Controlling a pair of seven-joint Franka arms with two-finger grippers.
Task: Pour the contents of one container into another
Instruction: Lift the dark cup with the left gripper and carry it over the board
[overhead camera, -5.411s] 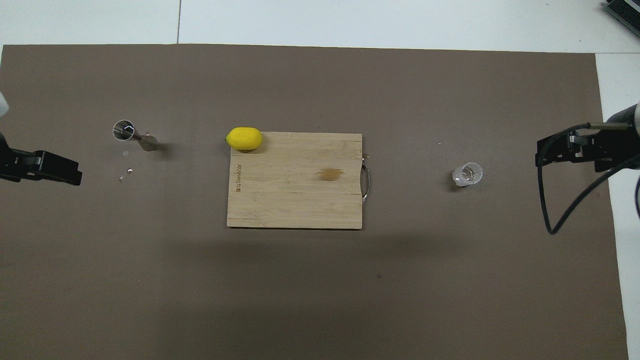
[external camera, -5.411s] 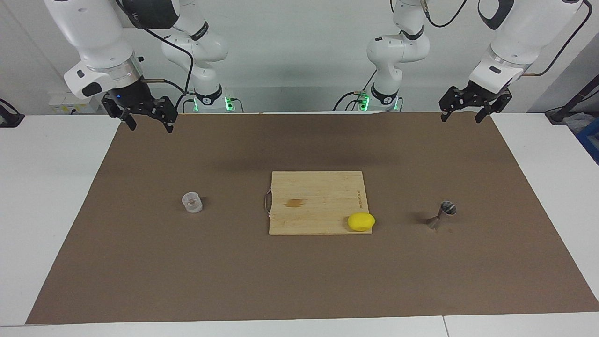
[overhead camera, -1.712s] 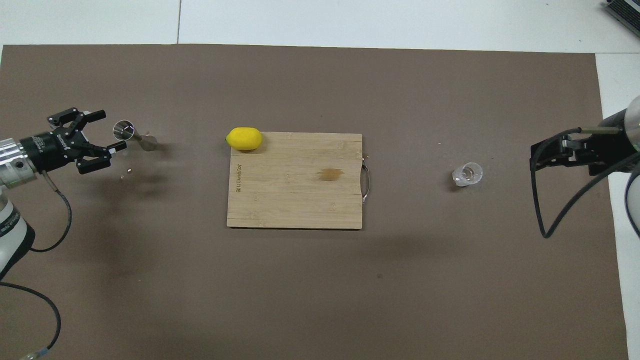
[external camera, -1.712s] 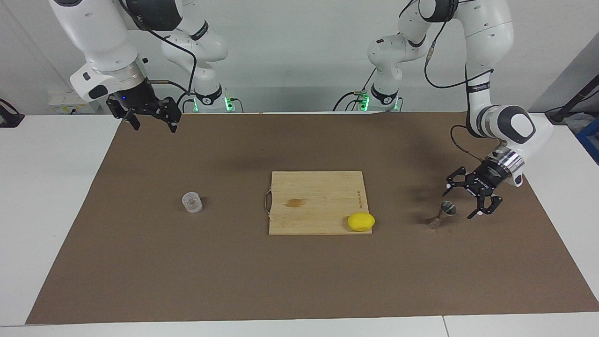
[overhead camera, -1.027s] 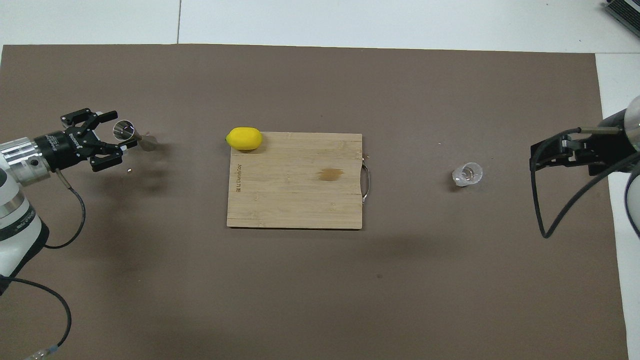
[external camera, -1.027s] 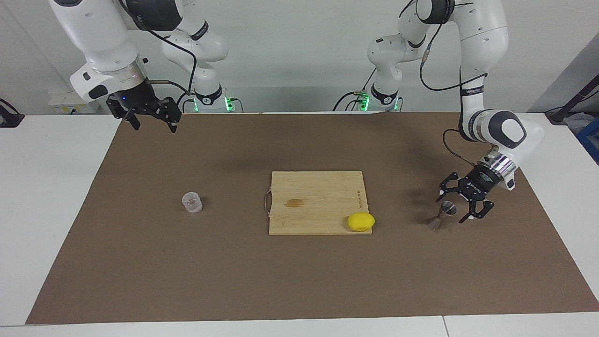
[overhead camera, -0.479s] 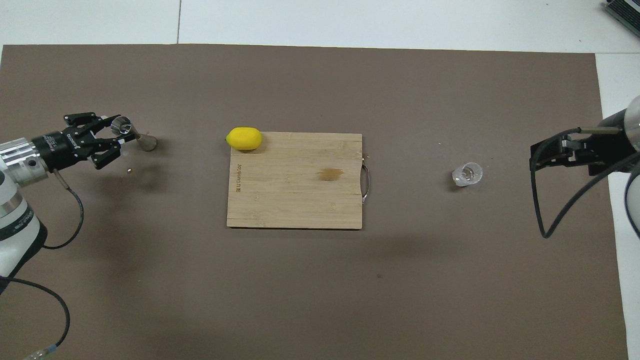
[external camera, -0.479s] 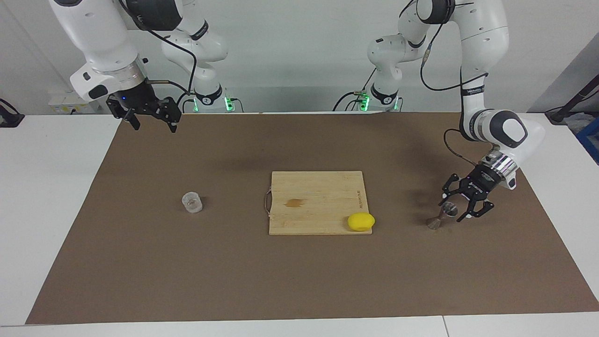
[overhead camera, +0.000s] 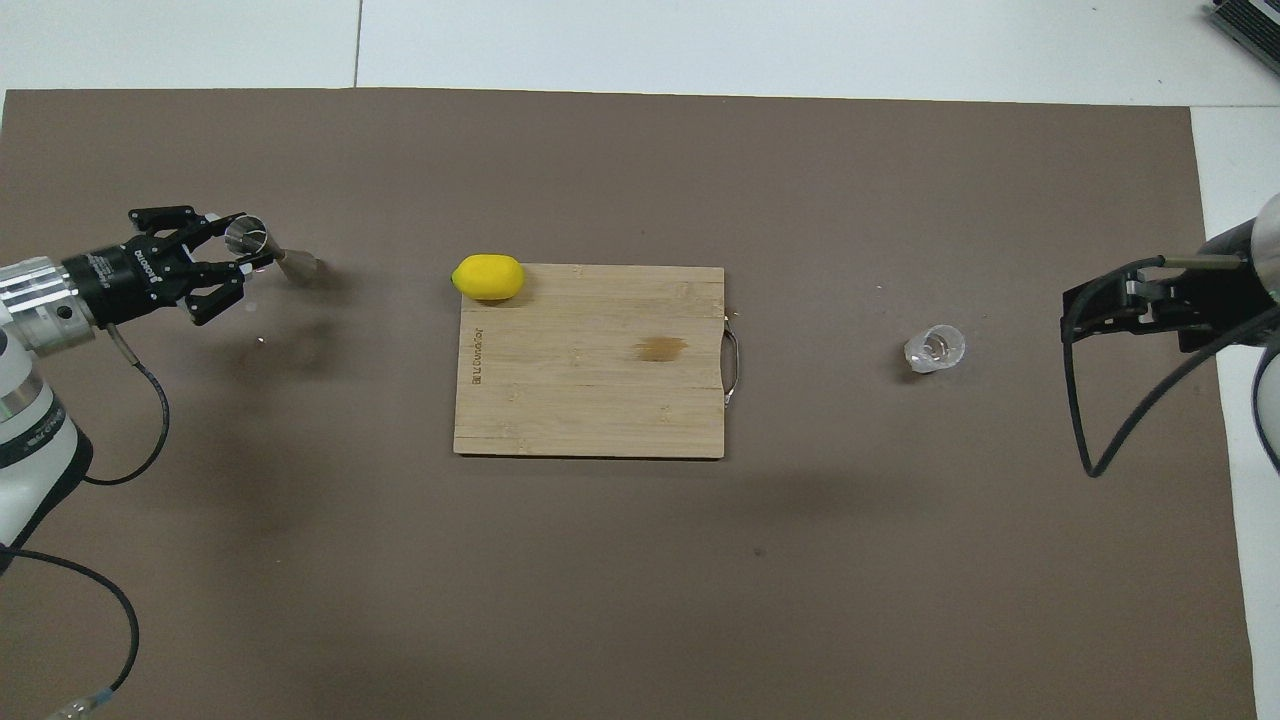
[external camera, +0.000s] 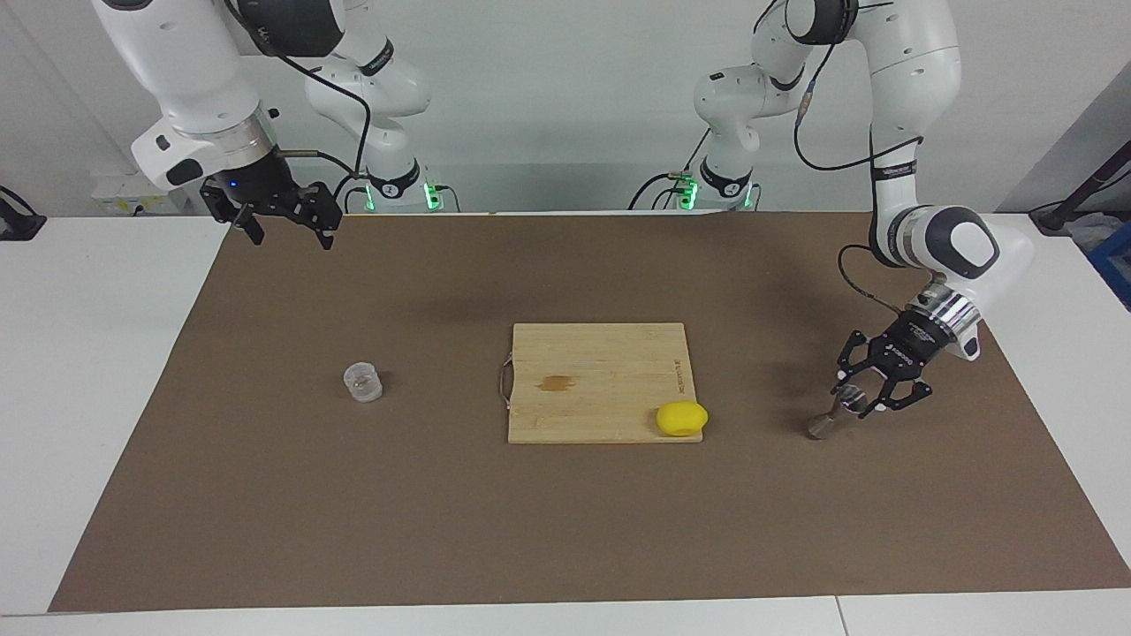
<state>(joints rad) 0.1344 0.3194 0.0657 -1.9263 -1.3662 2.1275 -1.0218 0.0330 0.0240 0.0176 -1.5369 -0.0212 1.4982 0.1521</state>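
We see the left gripper [external camera: 853, 402] low at the left arm's end of the table, its fingers clamped on the upper cone of the small shiny steel hourglass jigger [external camera: 826, 422], which is just being lifted off the brown mat [external camera: 565, 530]. The squat clear round cup [external camera: 362, 382] sits at the right arm's end, well apart from the right gripper [external camera: 284, 231], which waits spread wide above the mat's edge. Between them lies a wooden cutting board [external camera: 601, 371] with a yellow lemon [external camera: 681, 418] on its corner.

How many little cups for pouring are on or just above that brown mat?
2. The clear cup stands toward the right arm's end; the steel jigger is gripped by the left gripper at the other end.
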